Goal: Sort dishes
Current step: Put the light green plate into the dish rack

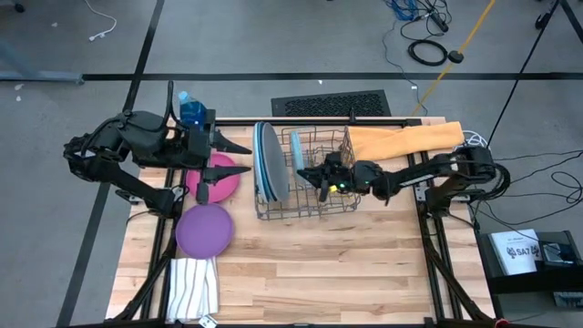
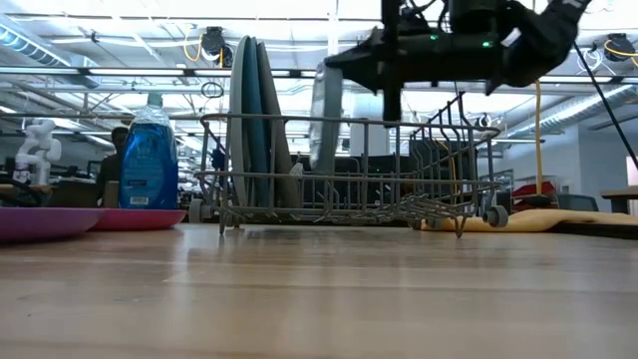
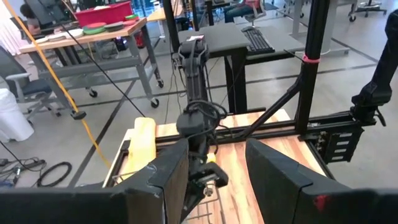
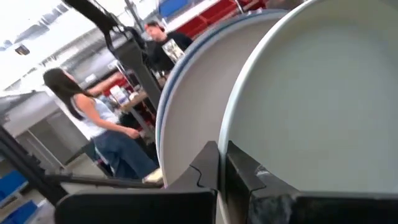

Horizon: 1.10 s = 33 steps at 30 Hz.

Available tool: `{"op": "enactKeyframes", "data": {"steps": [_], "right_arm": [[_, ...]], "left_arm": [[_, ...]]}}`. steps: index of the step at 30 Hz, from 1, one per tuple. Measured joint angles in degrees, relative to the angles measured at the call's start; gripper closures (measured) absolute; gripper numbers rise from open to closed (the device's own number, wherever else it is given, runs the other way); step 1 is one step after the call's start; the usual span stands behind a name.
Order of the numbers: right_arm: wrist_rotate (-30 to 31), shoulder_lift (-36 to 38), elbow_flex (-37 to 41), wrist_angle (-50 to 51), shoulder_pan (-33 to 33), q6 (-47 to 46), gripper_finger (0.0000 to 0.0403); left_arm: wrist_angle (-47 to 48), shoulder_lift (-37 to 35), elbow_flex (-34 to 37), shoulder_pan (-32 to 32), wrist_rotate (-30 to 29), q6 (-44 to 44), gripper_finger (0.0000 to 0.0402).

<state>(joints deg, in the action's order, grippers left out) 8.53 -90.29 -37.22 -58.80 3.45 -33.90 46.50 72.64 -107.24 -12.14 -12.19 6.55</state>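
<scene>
Wire rack (image 1: 314,178) at the table's middle already holds three large plates on edge at its left end — grey, light blue and dark blue (image 1: 265,162), standing close together. You can treat those as sorted. A fourth, the pale teal plate (image 1: 298,157), stands upright one slot further in; the right gripper (image 1: 319,178) is over the rack with its fingers closed down to a thin gap on that plate's rim, as the right wrist view shows, so judge this placement as in progress rather than finished.

Two small plates remain flat on the table near its left edge: the magenta plate (image 1: 221,175) and, just towards the front, the purple plate (image 1: 204,229). The left gripper (image 1: 211,171) hovers above the magenta plate, fingers partly open and holding nothing.

Note the surroundings — a pale wooden table (image 1: 346,273), a striped cloth (image 1: 193,288) at its front left corner, a blue soap bottle (image 1: 190,108) at the back left, a yellow cloth (image 1: 401,139) at the back right. Beyond lie workbenches, cables and two people (image 4: 99,124).
</scene>
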Motion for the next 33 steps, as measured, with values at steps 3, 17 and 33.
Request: {"op": "enactKeyframes", "data": {"steps": [3,17,33], "right_arm": [[-1.7,-3.1,-2.4,-0.6,0.7,-1.2,0.0403],[-1.1,-10.3,-5.6,-1.7,0.7,-4.1,0.0402],[1.8,2.9,-5.7,13.2,0.6,3.0,0.0402]], "left_arm": [[0.0,0.0,0.0,0.0,0.0,0.0,0.0240],[0.5,0.0,0.0,0.0,0.8,-0.2,0.0240],[1.9,0.0,0.0,0.0,1.1,-1.6,0.0240]]}}
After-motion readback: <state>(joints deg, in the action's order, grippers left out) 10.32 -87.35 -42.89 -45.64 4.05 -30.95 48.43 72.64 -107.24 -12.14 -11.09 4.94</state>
